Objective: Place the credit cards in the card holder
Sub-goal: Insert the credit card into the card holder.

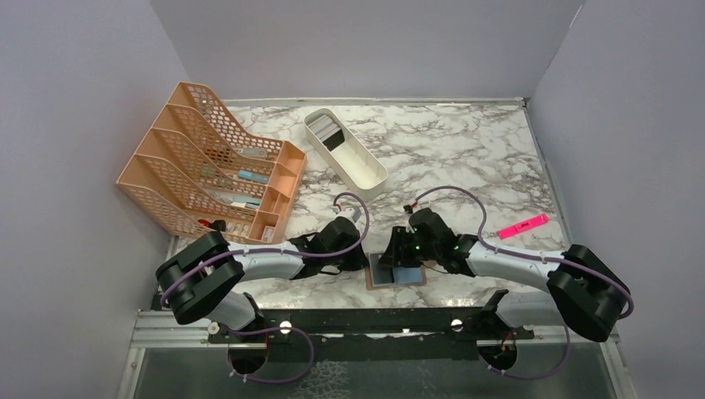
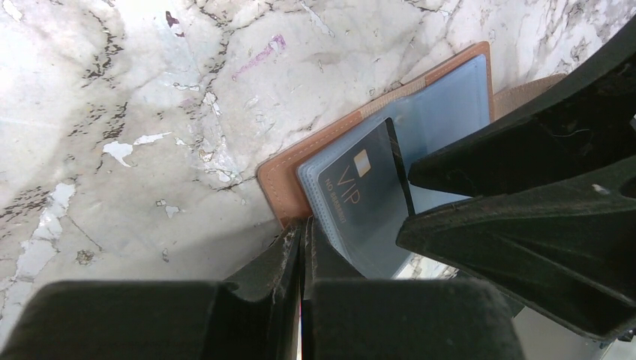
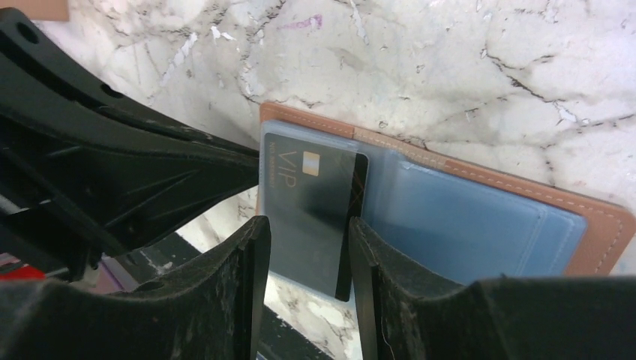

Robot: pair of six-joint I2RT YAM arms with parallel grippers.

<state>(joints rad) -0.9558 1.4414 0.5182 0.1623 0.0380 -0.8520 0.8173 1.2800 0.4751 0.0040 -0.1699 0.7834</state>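
Note:
The tan card holder (image 1: pixel 421 282) lies open near the table's front edge, its clear sleeves up. A dark grey "VIP" card (image 3: pixel 307 180) sits partly inside the left sleeve (image 2: pixel 360 195), and my right gripper (image 3: pixel 307 225) is part open over it. The right sleeve is empty. My left gripper (image 2: pixel 302 229) is shut, its tips pressed at the holder's near corner (image 2: pixel 281 187); whether it pinches a sleeve I cannot tell. More cards (image 1: pixel 330 133) stand in the white tray.
The white oblong tray (image 1: pixel 362 166) lies at the back centre. An orange mesh file rack (image 1: pixel 208 166) stands at the left. A pink highlighter (image 1: pixel 524 224) lies to the right. The two grippers are close together over the holder.

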